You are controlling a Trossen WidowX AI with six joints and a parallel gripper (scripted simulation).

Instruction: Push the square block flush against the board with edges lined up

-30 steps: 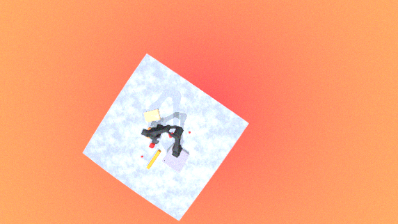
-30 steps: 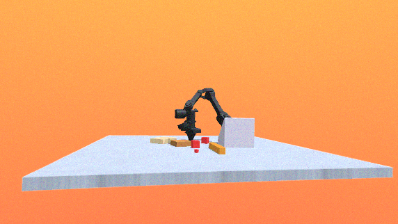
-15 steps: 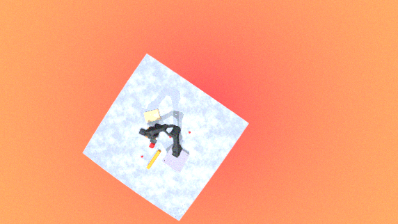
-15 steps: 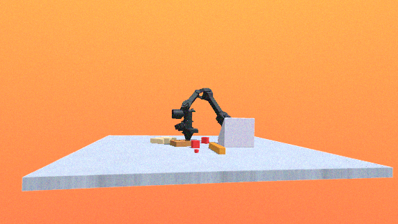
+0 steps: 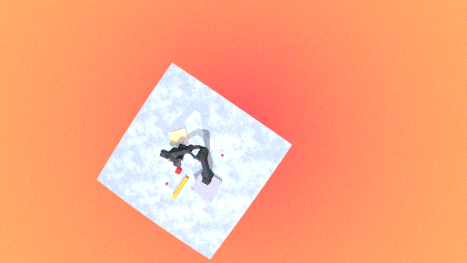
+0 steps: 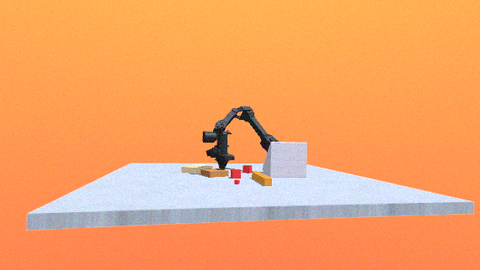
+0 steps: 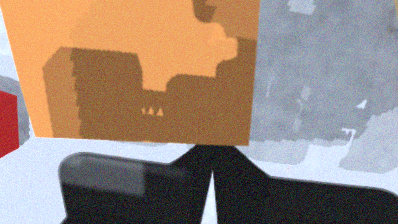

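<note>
A flat, pale blue-white bench [image 5: 135, 173] [image 6: 147, 193] [image 7: 30, 185] is seen against an orange backdrop [image 5: 367, 122] [image 6: 126, 63], deepened to red beyond part of its rim in the top view. Its upper face is mottled like thin cloud, and its front edge is faintly streaked in grey.

From left to right in the exterior view, a low cream slab [image 5: 178, 135] [image 6: 189, 169] is met first, smooth and straight-edged. A flat orange block [image 5: 169, 160] [image 6: 215, 173] [image 7: 150, 65] is set in front of it and partly overlaps it; whether the two are touching cannot be told. The block's face is plain and crossed by brown shadows. The tool [image 5: 178, 164] [image 6: 222, 168] [image 7: 215, 143] is pointed down at the block's edge, its black tips together with nothing clamped; contact cannot be made out.

Next, a glossless red cube [image 5: 178, 171] [image 6: 236, 173] [image 7: 7, 122] is seen, with a tiny red piece [image 5: 166, 184] [image 6: 237, 182] nearer the front and another red cube [image 6: 247, 168] farther back. The dark, jointed arm [image 5: 204, 163] [image 6: 258, 124] is arched above. Farther right, a long yellow-orange bar [image 5: 180, 187] [image 6: 262, 179] is laid near a pale lilac box [image 5: 206, 190] [image 6: 288, 160], flat-sided and sharp-cornered.
</note>
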